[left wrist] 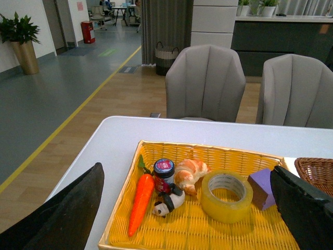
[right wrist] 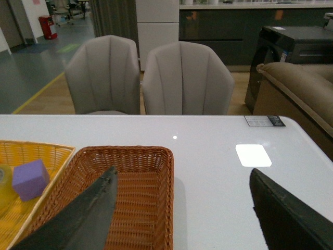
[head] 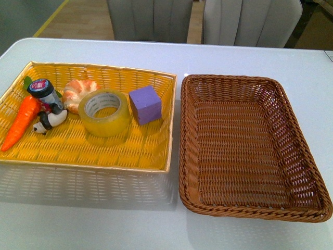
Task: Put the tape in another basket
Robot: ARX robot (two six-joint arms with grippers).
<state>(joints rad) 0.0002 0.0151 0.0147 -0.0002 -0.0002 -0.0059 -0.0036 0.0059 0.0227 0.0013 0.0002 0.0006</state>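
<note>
Facing two grey chairs [head: 151, 21], the white table [head: 250, 57] bears tape [head: 104, 112] in a tray [head: 172, 125]; left claw [left wrist: 187, 172] and right claw [right wrist: 183, 172] gape empty.

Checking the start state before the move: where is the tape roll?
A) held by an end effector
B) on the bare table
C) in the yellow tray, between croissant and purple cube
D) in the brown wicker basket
C: the tape lies in the yellow tray, croissant on one side, purple cube on the other.
</note>
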